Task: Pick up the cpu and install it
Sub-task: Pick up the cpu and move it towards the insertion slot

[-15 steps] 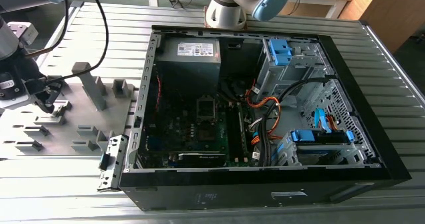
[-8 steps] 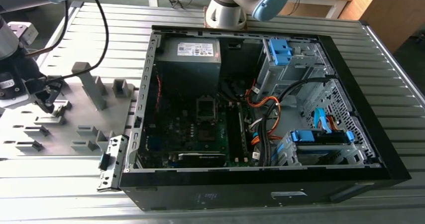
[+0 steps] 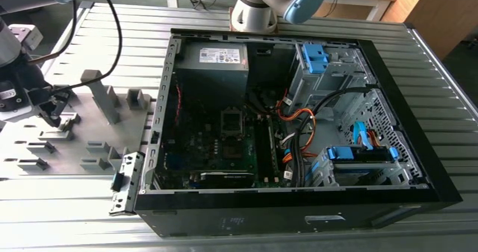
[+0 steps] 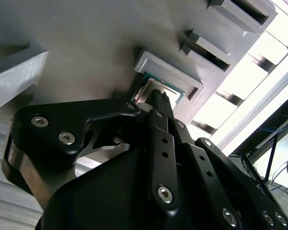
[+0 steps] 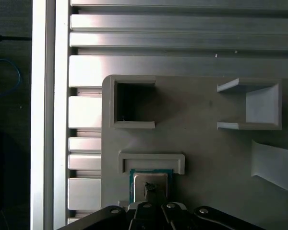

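Black and jointed, our hand (image 4: 157, 98) has its fingers (image 4: 156, 124) drawn close together, the tips at the middle of the cpu (image 5: 161, 184); they do not actually grip it. In both wrist views we see the cpu lying flat, silvery top up with a green rim showing, tucked against a low grey bracket (image 5: 151, 157) on the grey fixture plate (image 5: 201, 158). The plate carries more raised blocks nearby, among them an open square pocket (image 5: 134, 103). In the exterior view we find the hand at the left edge of the frame, pointing down at that plate, which lies on the ribbed aluminium surface (image 3: 75, 207). Right beside the plate, filling the middle and right of the frame, lies the open computer case (image 3: 299, 213), its motherboard (image 3: 224, 151) exposed and the socket frame (image 3: 232, 117) near the centre. A grey robot arm joint (image 3: 272, 5) stands at the top middle.
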Motion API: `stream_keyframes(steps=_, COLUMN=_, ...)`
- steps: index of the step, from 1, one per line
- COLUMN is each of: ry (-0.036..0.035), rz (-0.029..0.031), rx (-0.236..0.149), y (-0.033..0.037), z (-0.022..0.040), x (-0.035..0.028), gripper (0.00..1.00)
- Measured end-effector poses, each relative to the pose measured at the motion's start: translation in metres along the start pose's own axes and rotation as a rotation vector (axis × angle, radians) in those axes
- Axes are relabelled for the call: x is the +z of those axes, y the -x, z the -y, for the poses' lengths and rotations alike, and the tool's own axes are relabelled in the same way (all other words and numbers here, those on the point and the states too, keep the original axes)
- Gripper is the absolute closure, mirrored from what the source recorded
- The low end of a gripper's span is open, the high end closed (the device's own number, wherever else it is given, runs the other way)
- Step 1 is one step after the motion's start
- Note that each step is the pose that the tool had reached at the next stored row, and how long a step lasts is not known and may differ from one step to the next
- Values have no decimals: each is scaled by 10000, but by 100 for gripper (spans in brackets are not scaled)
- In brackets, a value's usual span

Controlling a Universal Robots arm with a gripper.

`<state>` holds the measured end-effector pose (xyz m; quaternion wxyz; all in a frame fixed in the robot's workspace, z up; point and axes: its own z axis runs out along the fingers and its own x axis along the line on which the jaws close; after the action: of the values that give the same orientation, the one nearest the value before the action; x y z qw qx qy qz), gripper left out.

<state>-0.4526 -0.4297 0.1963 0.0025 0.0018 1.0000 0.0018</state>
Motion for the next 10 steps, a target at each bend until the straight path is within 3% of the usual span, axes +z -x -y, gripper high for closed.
stream_keyframes(steps=10, ry=1, rz=1, rx=-1, y=-2, z=0, x=1, gripper=89)
